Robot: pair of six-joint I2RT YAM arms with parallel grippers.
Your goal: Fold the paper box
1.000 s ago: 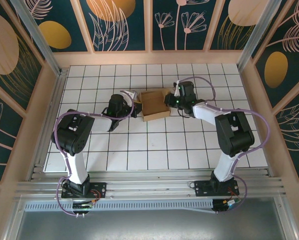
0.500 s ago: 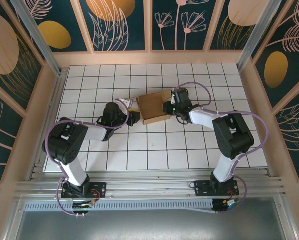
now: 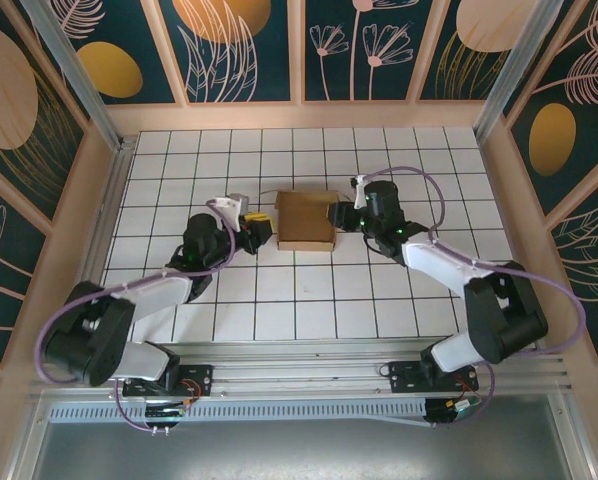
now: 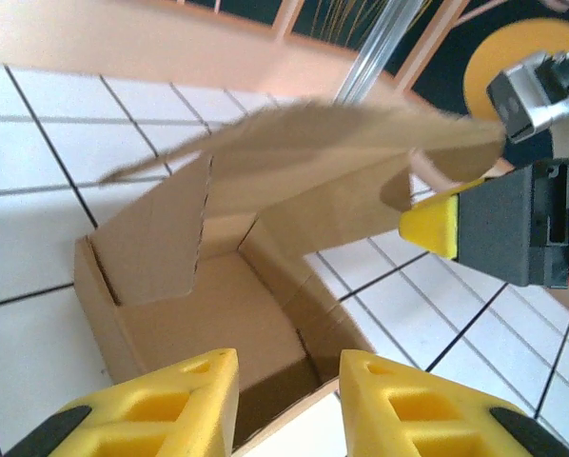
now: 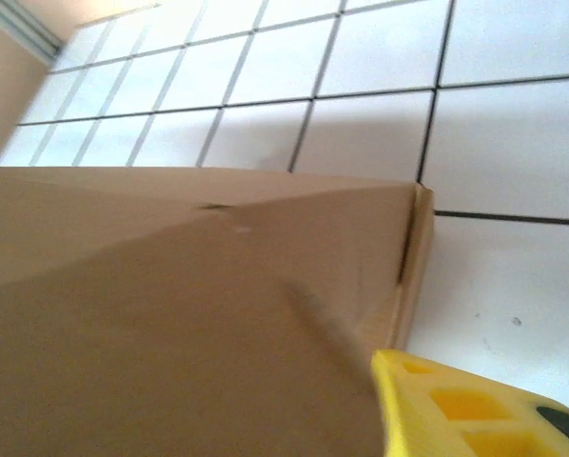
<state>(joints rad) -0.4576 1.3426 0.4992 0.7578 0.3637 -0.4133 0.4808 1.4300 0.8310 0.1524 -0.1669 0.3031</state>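
The left arm [image 3: 149,295] is bent sharply, its elbow raised high over the tiled table [image 3: 309,300] between the base and the left gripper [image 3: 261,230]; the right arm [image 3: 449,265] is bent sharply at the elbow and brought in from the opposite side, its wrist just behind the right gripper [image 3: 341,214]. The paper box [image 3: 306,221] is found between the two grippers, just ahead of each. From above, the box is seen as a plain tan rectangle; from the left wrist its lid flap [image 4: 342,133] is shown raised and the inside exposed, directly ahead of the left fingers [image 4: 170,409], which are held apart with nothing clamped; one yellow tip [image 4: 429,227] of the right gripper is seen at the flap's far edge. From the right wrist a single finger [image 5: 475,409] is shown close against the box; those jaws are parted.
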